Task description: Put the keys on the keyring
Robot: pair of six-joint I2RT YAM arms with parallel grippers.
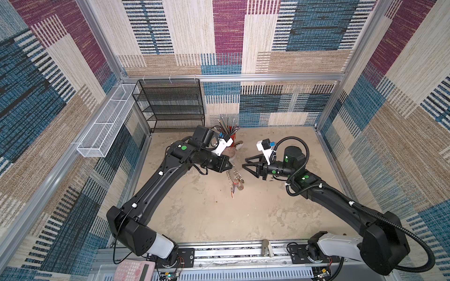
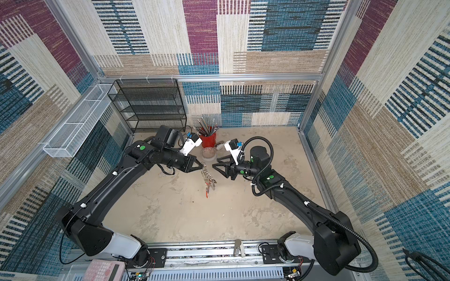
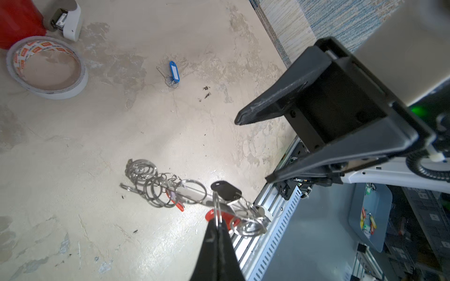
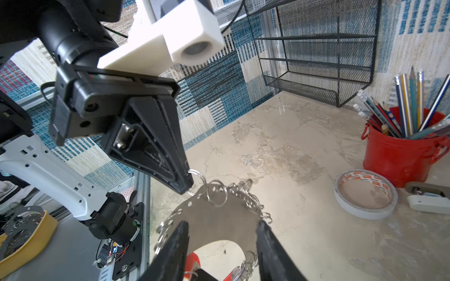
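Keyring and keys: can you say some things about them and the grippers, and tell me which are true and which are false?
1. The left gripper pinches a ring of the keyring. True.
2. The blue-tagged key hangs on the keyring. False: it lies alone on the table.
3. The right gripper is shut. False: its jaws stand open.
4. The red cup holds pencils. True.

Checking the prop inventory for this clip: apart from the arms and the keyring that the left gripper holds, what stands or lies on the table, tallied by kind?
Key with blue tag: 1
Tape roll: 1
Red pencil cup: 1
White stapler: 1
Black mesh shelf: 1
Total: 5
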